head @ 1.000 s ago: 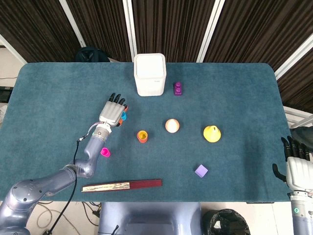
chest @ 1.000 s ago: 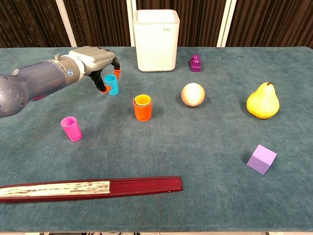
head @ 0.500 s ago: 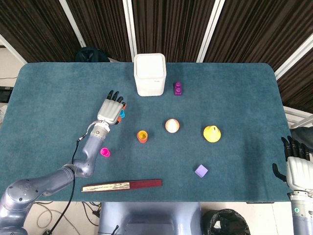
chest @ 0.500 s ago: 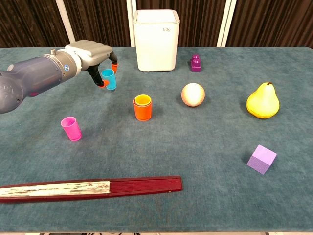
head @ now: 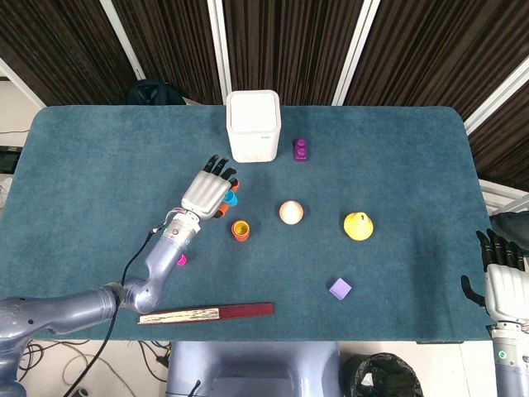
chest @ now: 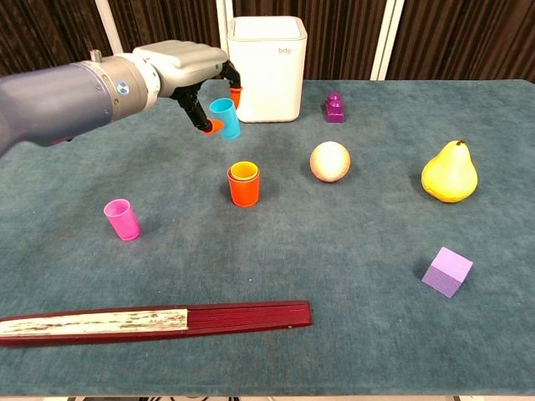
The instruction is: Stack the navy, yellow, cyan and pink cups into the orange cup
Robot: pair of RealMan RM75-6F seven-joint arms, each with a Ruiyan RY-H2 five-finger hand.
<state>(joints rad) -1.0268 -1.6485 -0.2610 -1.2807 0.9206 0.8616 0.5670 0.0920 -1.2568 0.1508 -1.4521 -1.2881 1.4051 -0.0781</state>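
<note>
We have lifted the cyan cup (chest: 224, 118) off the desk (chest: 351, 251), left hand (chest: 188, 71) fingers (chest: 203, 122) pinching it, and carried it toward the orange cup (chest: 244, 187) at its 5 o'clock, so nesting comes next.

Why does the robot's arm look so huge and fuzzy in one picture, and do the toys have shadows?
Chest view: the left arm sits near the camera, so it looms large and a bit soft, while the left hand holding the cyan cup looks sharp. Head view: everything is small and evenly lit. Both views: shadows under the pear and ball are faint.
</note>
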